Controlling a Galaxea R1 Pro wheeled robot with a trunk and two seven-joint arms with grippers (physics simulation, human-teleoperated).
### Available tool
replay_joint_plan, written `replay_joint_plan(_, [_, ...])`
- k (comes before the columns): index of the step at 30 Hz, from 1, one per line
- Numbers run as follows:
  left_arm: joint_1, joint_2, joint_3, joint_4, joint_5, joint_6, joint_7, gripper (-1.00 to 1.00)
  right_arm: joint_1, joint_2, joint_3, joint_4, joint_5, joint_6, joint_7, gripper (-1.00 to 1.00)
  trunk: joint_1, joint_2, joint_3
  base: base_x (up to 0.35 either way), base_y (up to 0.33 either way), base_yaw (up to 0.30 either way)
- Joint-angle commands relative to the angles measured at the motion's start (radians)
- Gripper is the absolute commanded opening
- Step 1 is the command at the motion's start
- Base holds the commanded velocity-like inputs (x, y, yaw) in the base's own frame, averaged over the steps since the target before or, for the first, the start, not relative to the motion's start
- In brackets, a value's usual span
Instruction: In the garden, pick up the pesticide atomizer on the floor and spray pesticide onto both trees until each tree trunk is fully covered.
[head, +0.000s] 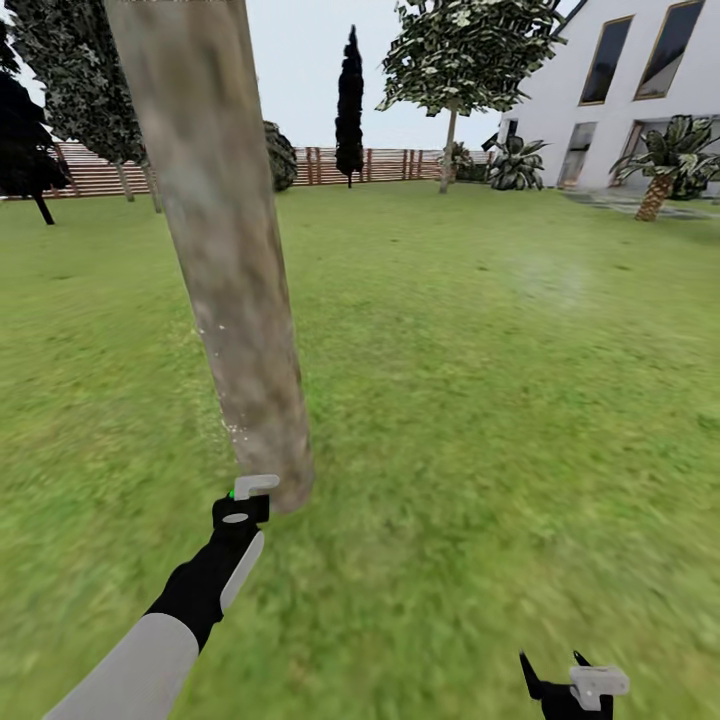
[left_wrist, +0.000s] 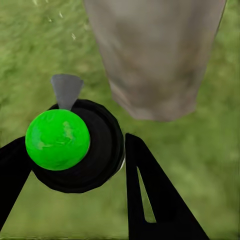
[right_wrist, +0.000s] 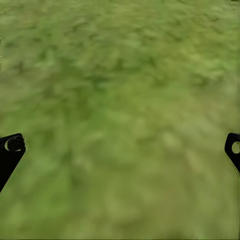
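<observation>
A thick mottled beige-grey tree trunk rises from the grass floor just ahead of me. White pesticide specks dot its lower left side. My left gripper is shut on the pesticide atomizer, a dark round bottle with a bright green dot and a grey nozzle pointing towards the trunk's base. A second tree stands far off by the fence. My right gripper hangs open over bare grass, its fingertips wide apart.
A brown slat fence runs along the far edge of the lawn. A white house with a short palm stands at the back right. Dark trees line the far left. Open lawn stretches to the right of the trunk.
</observation>
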Motion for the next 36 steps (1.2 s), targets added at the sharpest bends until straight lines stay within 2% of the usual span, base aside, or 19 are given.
replay_joint_plan(1, [0.000, 0.000, 0.000, 0.000, -0.001, 0.000, 0.000, -1.00, 0.000, 0.000, 0.000, 0.000, 0.000, 0.000, 0.000, 1.00, 0.000, 0.000, 0.000, 0.001, -0.274, 0.273])
replay_joint_plan(8, [0.000, 0.000, 0.000, 0.000, -0.001, 0.000, 0.000, -1.00, 0.000, 0.000, 0.000, 0.000, 0.000, 0.001, 0.000, 1.00, 0.000, 0.000, 0.000, 0.000, -0.274, 0.272])
replay_joint_plan(16, [0.000, 0.000, 0.000, 0.000, -0.001, 0.000, 0.000, -1.00, 0.000, 0.000, 0.000, 0.000, 0.000, 0.000, 0.000, 1.00, 0.000, 0.000, 0.000, 0.000, -0.274, 0.043])
replay_joint_plan(29, [0.000, -0.002, 0.000, 0.000, -0.002, 0.002, 0.001, -1.00, 0.000, 0.000, 0.000, 0.000, 0.000, 0.001, 0.000, 1.00, 0.000, 0.000, 0.000, 0.000, -0.274, 0.271])
replay_joint_plan(33, [0.000, -0.002, 0.001, 0.002, -0.001, 0.000, 0.002, -1.00, 0.000, -0.002, -0.001, 0.000, 0.000, 0.000, 0.000, 1.00, 0.000, 0.000, 0.000, 0.000, -0.100, 0.153])
replay_joint_plan(35, [0.000, -0.004, 0.003, 0.009, 0.000, -0.003, 0.004, -1.00, 0.000, -0.002, -0.001, 0.000, 0.000, 0.000, 0.000, 1.00, 0.000, 0.000, 0.000, 0.000, -0.007, 0.012])
replay_joint_plan(36, [-0.005, -0.017, 0.001, 0.009, -0.001, -0.002, 0.004, -1.00, 0.000, -0.002, -0.001, 0.000, 0.000, 0.000, 0.000, 1.00, 0.000, 0.000, 0.000, 0.000, -0.002, 0.004])
